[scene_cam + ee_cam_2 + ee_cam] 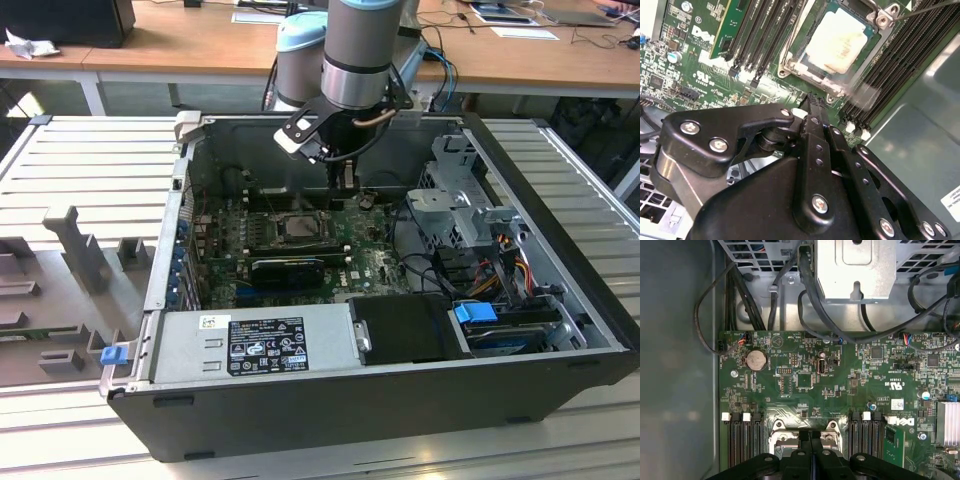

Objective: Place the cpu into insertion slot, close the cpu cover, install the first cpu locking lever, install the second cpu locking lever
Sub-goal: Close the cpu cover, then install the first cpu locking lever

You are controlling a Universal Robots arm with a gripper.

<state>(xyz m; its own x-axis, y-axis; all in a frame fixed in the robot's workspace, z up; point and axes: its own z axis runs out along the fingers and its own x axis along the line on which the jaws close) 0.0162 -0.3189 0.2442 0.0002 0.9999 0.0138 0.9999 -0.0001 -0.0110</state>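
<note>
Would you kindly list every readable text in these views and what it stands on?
Black label on the power-supply box: print too small to read.
White sticker beside it: likewise.
White markings on the circuit board: too fine to read; the logo is a brand, left unquoted.
White label on the case wall: cut off, blurred.

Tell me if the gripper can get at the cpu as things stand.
Probably yes. The gripper, fingers shut, hangs close above the cpu, with nothing between them. The black memory slots on either side lie low and leave the way free.
</note>
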